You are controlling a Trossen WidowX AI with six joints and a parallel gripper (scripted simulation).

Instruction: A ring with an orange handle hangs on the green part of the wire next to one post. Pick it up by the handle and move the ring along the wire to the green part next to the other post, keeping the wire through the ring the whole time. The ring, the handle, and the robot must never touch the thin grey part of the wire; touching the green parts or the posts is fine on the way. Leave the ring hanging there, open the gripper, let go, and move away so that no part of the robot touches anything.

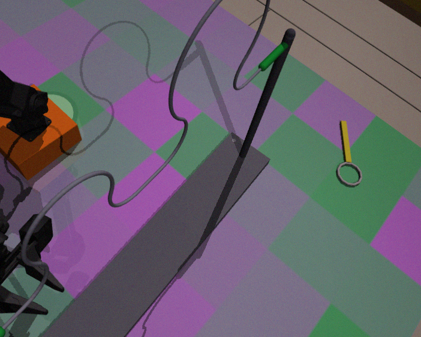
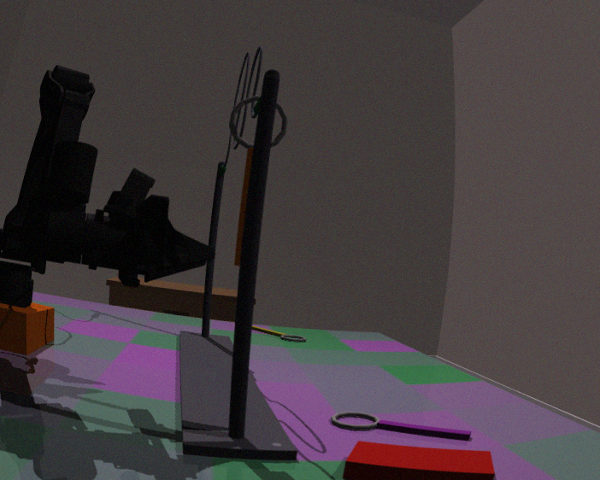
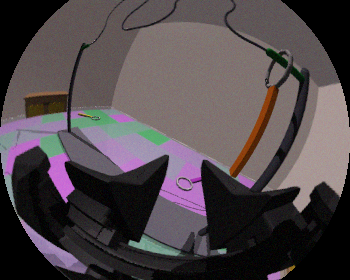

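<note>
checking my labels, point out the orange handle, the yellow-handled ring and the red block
orange handle (image 3: 259,129): wrist view, mid-length.
yellow-handled ring (image 1: 345,139): top view, handle.
red block (image 2: 417,459): exterior view, top face.

The top view looks steeply down on the checkered floor, close enough that the grey base board crosses the frame diagonally and the far post leans toward the lens. The exterior view sits low, near floor level, looking along the base board with the near post close in front. The wrist view looks forward between the gripper's fingers, with wide-angle bending, toward the wire. All three views share the base board, the posts and the wire.
</note>
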